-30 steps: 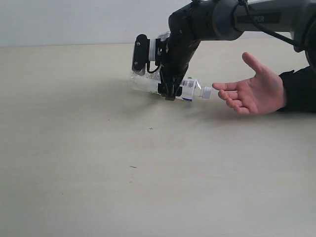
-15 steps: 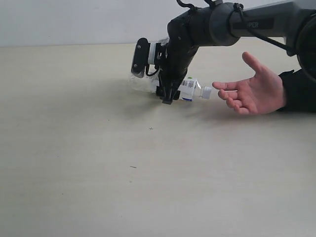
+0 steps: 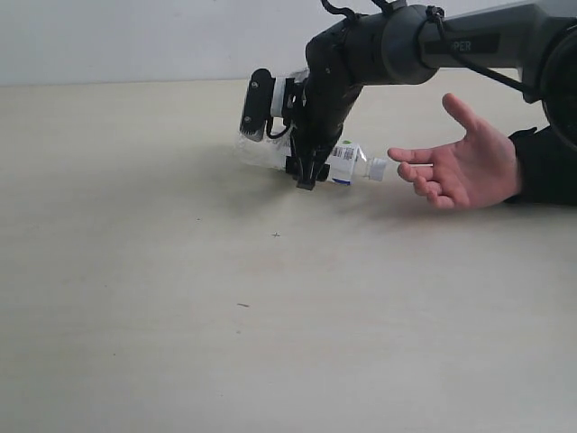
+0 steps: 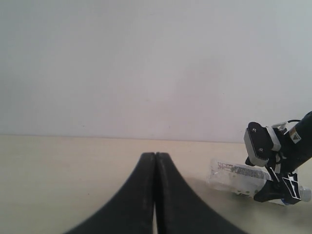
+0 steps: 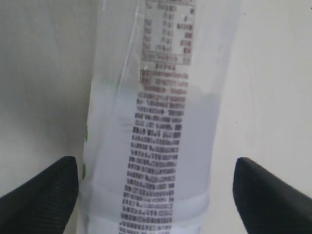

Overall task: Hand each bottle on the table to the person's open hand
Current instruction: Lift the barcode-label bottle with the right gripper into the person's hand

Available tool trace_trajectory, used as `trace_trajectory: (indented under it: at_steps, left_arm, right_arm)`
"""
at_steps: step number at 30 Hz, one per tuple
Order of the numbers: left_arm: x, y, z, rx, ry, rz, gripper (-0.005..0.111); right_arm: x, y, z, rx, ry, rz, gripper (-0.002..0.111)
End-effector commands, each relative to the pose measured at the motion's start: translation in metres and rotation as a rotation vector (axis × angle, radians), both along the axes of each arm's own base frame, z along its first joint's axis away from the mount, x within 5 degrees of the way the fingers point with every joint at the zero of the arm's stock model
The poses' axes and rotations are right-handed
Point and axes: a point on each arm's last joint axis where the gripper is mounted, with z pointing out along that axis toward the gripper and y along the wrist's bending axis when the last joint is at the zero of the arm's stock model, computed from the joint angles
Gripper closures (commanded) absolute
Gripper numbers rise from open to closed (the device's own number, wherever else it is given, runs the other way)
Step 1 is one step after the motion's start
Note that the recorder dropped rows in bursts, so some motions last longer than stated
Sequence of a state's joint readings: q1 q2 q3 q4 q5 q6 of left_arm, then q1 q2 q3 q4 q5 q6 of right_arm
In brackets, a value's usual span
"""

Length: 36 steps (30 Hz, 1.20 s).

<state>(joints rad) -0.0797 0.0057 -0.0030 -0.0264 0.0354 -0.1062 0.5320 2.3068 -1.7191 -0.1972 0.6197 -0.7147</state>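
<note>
Barely anything has moved in the last second, the right tool just dips a touch lower. It straddles the bottle wide open, not gripping. The bottle lies on the tabletop, cap near the open hand. I'd center on the body, squeeze gently, then lift.

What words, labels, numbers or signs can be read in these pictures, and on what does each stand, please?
"PER": white letters on the dark upper link of the right arm, perhaps the end of a longer word.
Bottle label: a printed table and many lines of dark print, all too blurred to read in the right wrist view.
Barcode on the same label: too small to read in the exterior view.
Nothing else is legible.
</note>
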Motion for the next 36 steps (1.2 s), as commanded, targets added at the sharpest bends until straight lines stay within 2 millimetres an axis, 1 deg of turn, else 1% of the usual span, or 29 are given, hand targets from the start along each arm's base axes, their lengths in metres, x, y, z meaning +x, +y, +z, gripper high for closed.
trace_trajectory:
  at_steps: [1, 4, 9, 11, 14, 17, 23, 26, 31, 34, 36]
  left_arm:
    - [0.0, 0.0, -0.001, -0.006, -0.004, 0.002, 0.107]
    - [0.0, 0.0, -0.001, -0.006, -0.004, 0.002, 0.107]
    - [0.0, 0.0, -0.001, -0.006, -0.004, 0.002, 0.107]
    - [0.0, 0.0, -0.001, -0.006, -0.004, 0.002, 0.107]
    - [0.0, 0.0, -0.001, -0.006, -0.004, 0.002, 0.107]
    - [0.0, 0.0, -0.001, -0.006, -0.004, 0.002, 0.107]
    - [0.0, 0.0, -0.001, -0.006, -0.004, 0.002, 0.107]
    - [0.0, 0.0, -0.001, -0.006, -0.004, 0.002, 0.107]
    - [0.0, 0.0, -0.001, -0.006, -0.004, 0.002, 0.107]
    - [0.0, 0.0, -0.001, -0.006, -0.004, 0.002, 0.107]
    - [0.0, 0.0, -0.001, -0.006, -0.004, 0.002, 0.107]
  right_arm:
    - [0.001, 0.002, 0.002, 0.014, -0.009, -0.017, 0.034]
    - [0.001, 0.002, 0.001, 0.028, -0.003, -0.047, 0.051]
    - [0.001, 0.002, 0.003, 0.034, -0.004, -0.058, 0.094]
    - [0.001, 0.002, 0.005, 0.037, -0.008, -0.058, 0.108]
    - [0.001, 0.002, 0.014, 0.049, -0.027, -0.057, 0.108]
    - [0.0, 0.002, 0.031, 0.086, -0.048, -0.078, 0.108]
    - [-0.006, 0.002, 0.083, 0.247, -0.058, -0.229, 0.108]
    - [-0.011, -0.002, 0.107, 0.297, -0.028, -0.354, 0.108]
    - [-0.027, -0.015, 0.146, 0.299, 0.038, -0.527, 0.108]
    - [-0.038, -0.027, 0.165, 0.275, 0.043, -0.649, 0.108]
    - [-0.047, -0.035, 0.174, 0.245, 0.076, -0.724, 0.108]
